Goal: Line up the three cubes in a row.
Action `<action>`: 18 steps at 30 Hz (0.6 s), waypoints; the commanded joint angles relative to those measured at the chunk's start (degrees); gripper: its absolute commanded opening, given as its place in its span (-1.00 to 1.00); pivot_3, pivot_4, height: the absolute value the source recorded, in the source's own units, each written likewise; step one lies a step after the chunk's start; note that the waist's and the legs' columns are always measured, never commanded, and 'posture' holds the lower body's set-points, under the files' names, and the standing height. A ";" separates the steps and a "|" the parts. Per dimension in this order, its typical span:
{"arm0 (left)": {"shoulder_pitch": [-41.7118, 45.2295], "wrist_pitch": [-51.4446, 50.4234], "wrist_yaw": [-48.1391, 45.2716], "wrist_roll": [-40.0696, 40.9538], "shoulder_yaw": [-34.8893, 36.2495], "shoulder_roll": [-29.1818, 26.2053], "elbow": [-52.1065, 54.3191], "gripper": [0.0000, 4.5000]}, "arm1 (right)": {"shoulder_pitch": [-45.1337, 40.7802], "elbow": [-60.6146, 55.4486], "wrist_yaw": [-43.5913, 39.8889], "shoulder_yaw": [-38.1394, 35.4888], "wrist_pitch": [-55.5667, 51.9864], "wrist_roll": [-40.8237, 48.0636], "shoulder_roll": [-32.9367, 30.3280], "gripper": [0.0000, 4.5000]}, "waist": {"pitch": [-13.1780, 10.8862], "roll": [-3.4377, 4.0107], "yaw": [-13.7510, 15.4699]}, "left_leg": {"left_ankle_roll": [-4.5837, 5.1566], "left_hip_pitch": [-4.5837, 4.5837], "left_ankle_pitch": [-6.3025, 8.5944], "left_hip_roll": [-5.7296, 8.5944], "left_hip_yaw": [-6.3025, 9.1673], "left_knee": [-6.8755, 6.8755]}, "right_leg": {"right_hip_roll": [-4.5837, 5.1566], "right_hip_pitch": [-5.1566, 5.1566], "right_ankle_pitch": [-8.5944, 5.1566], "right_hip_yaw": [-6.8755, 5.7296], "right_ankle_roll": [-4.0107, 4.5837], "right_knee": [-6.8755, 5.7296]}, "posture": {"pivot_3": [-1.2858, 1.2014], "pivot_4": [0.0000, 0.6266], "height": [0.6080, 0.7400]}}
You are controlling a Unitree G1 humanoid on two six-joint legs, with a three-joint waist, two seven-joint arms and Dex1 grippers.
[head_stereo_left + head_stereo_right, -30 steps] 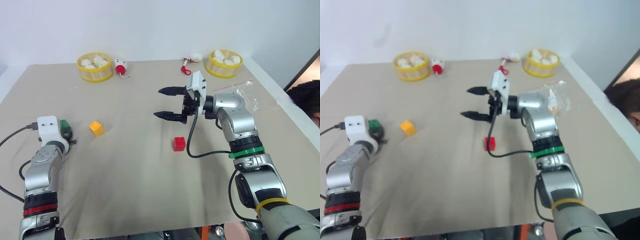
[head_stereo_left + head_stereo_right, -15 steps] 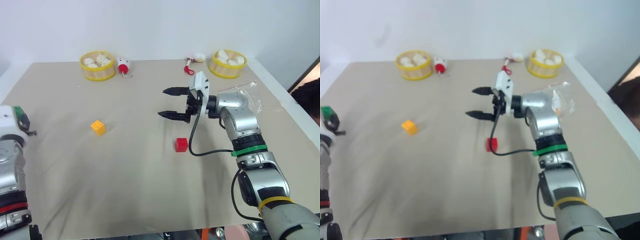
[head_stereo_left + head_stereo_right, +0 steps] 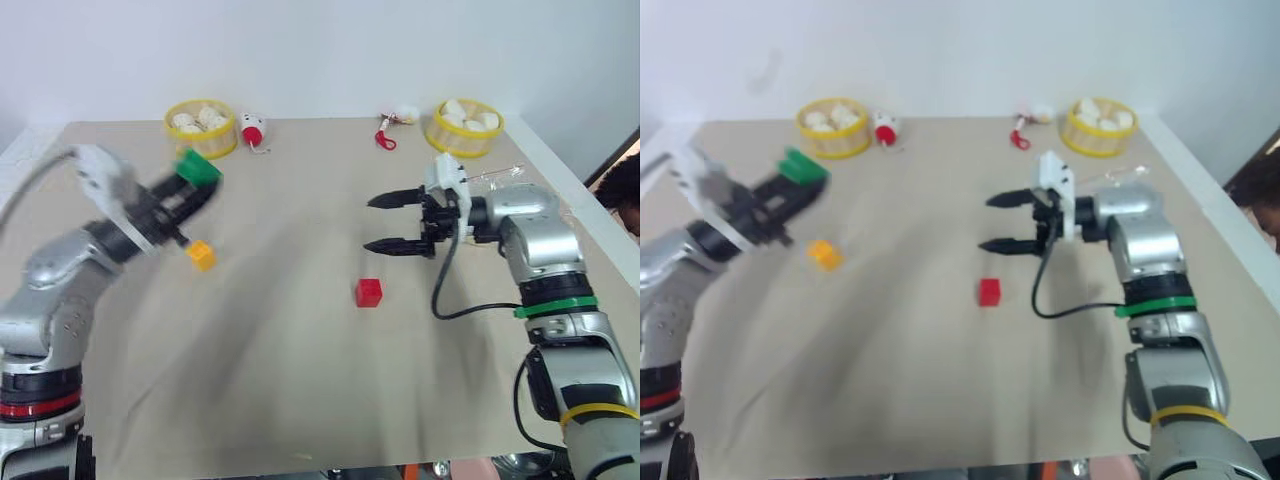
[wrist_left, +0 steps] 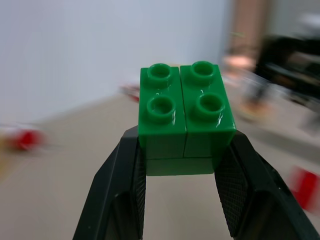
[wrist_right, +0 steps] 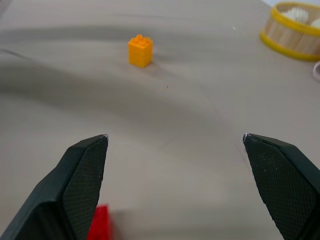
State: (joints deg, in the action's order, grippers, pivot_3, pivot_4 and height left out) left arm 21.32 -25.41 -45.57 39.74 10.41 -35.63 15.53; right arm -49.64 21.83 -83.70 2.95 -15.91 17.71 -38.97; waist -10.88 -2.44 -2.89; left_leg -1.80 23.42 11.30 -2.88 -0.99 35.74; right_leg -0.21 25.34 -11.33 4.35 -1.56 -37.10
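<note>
Since the earlier frame, the left gripper (image 3: 192,183) has risen from the left edge of the table (image 3: 300,400) and swung toward the middle, carrying the green cube (image 3: 199,167) with it. The right gripper (image 3: 385,222) has drawn back toward the right side, so it is now farther from the yellow-orange cube than before.

The left gripper holds the green cube up in the air, well above the table surface. In the left wrist view the two black fingers (image 4: 116,200) press against the lower sides of the green cube (image 4: 185,112), and its four studs face upward.

The yellow-orange cube (image 3: 201,254) lies on the table, below and just in front of the raised left gripper. The red cube (image 3: 368,292) lies on the table near the middle, below the right gripper and a little to its left. These two cubes are well apart from each other.

The right gripper hangs above the table with its fingers spread wide and nothing between them. In the right wrist view the yellow-orange cube (image 5: 140,50) is seen far ahead between the fingertips, and a corner of the red cube (image 5: 100,222) is beside one finger.

At the far edge stand two yellow baskets (image 3: 203,125) with white balls inside.
</note>
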 commanded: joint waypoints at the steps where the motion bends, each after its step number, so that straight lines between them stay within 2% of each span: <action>1: -0.73 2.61 -6.49 -3.16 -3.89 -2.08 -0.08 -0.40 | 2.94 -7.29 -1.11 -3.82 -3.94 4.12 -3.89 1.00 | 0.00 0.00 0.05 | 0.00 -0.01 0.00 -0.01 0.01 0.00 | -0.02 -0.01 0.00 0.00 0.00 -0.01 | 0.03 -0.52 1.00; 5: -0.24 5.92 -11.11 -7.23 -8.63 -1.01 -4.74 -0.40 | 9.40 -13.56 0.59 -5.32 -5.94 5.17 -7.28 1.00 | 0.00 0.00 0.13 | 0.01 -0.07 0.00 -0.01 0.04 0.08 | -0.03 -0.07 -0.01 -0.01 0.03 -0.03 | 0.03 -0.52 1.00; 10: 2.33 8.01 -14.68 -9.43 -12.62 2.59 -10.20 -0.40 | 15.66 -21.03 4.02 -6.92 -8.41 7.50 -8.29 1.00 | 0.00 0.00 0.12 | 0.01 -0.04 0.00 -0.01 -0.01 0.29 | -0.02 -0.08 -0.01 0.04 0.10 -0.06 | 0.03 -0.52 1.00; 18: 7.08 13.13 -21.76 -14.29 -17.42 5.88 -20.32 -0.40 | 18.69 -26.21 7.78 -7.84 -11.00 9.93 -8.56 1.00 | 0.00 0.00 0.11 | 0.01 -0.01 0.00 0.00 0.00 0.57 | -0.02 -0.14 0.07 0.05 0.06 -0.07 | 0.03 -0.52 1.00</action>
State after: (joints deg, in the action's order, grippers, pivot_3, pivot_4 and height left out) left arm 27.30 -13.80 -65.43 26.10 -6.88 -29.79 -4.02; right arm -31.09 -2.02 -76.30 -2.70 -26.63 26.26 -46.42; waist -10.88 -2.44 -2.78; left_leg -1.79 23.41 11.30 -2.88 -0.99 36.32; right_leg -0.23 25.19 -11.25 4.41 -1.51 -37.17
